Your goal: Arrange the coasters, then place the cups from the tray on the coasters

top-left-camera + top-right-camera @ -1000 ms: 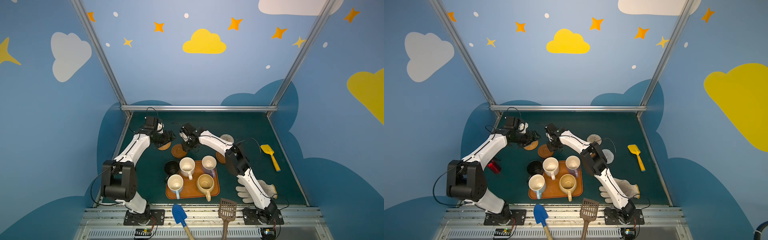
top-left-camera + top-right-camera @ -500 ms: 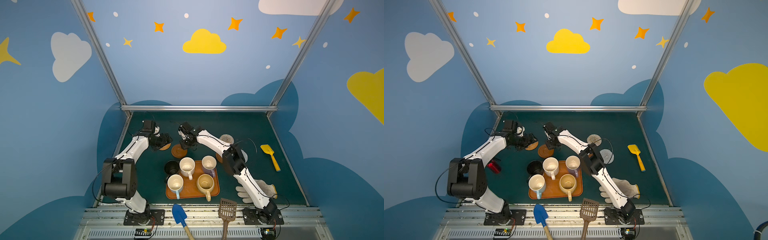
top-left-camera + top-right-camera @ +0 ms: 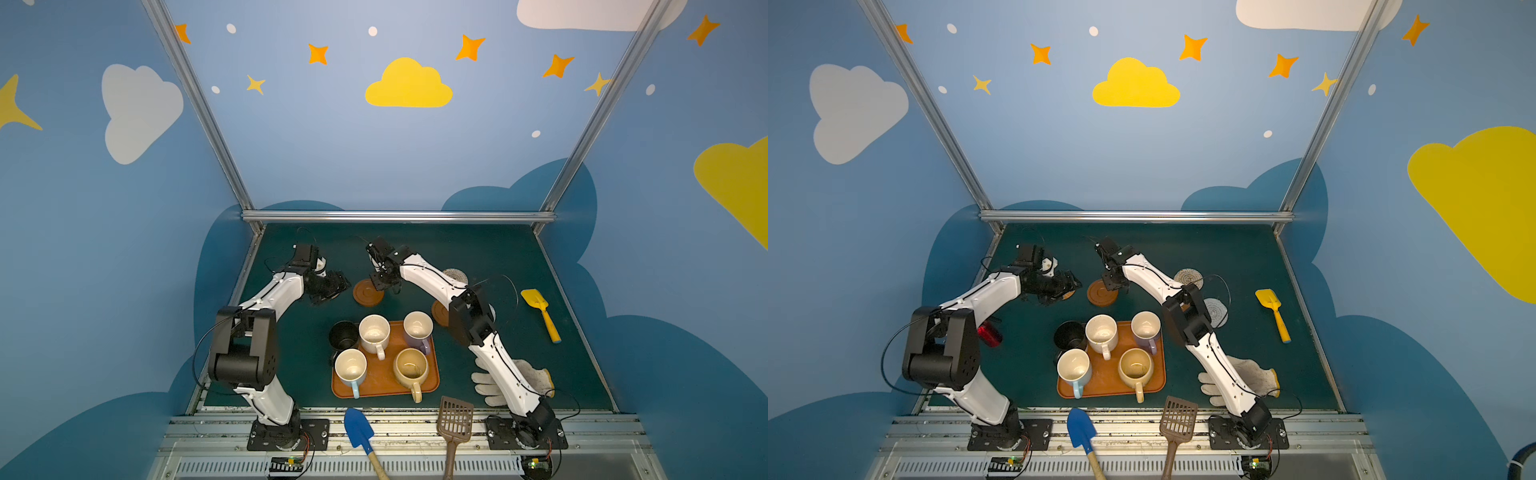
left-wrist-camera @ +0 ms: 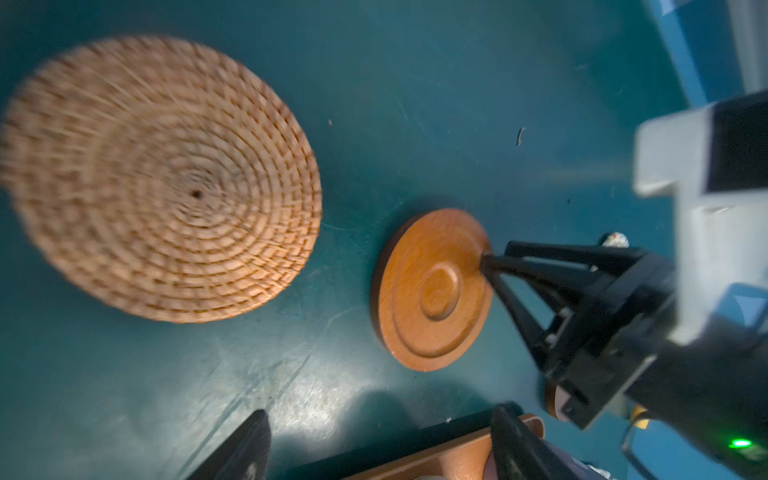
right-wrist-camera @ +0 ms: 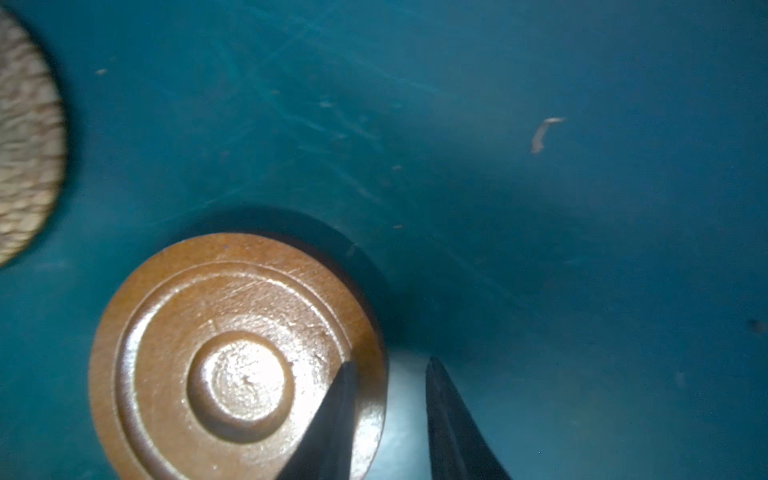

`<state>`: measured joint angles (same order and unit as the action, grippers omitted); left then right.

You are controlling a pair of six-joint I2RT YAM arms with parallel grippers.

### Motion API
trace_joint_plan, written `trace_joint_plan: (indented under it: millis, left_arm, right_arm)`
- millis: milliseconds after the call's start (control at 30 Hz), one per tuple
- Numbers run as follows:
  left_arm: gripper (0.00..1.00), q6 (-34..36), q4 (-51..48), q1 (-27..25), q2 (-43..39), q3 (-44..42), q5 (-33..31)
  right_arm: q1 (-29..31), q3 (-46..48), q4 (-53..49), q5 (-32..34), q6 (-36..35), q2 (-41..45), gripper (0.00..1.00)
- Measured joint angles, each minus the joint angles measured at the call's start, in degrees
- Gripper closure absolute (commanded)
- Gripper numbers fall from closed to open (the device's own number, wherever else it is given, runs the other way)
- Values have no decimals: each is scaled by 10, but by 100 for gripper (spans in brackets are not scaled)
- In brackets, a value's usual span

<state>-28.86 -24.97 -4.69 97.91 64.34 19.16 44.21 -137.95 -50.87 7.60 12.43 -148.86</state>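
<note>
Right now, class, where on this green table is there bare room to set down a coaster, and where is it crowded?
Free: the far strip beneath the metal rail, and the patch between the cream rope coaster and the yellow scoop. Crowded: around the tray, mugs, brown wooden coaster and both hands.

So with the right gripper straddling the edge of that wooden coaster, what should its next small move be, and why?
Probably keep moving the coaster toward the back right. The right gripper has one finger over the wooden coaster and one outside its rim, with a gap still showing, but it has already moved the coaster toward the back right. The left gripper is open near the rattan coaster.
</note>
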Motion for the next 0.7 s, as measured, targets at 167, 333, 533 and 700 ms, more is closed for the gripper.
trace_joint_plan:
  millis: [167,333,533,700]
  left_arm:
    - [17,-6,7,-21,16,-4,4]
    - [16,-7,7,-21,16,2,1]
    - [8,9,-23,-14,2,49,-22]
    - [0,31,-66,-27,-40,110,-46]
  right_arm:
    - [-14,-9,-4,0,-9,-3,65]
    - [-15,5,12,-30,-9,3,57]
    - [-16,31,33,-64,-3,43,53]
    - [-35,57,42,-95,23,121,44]
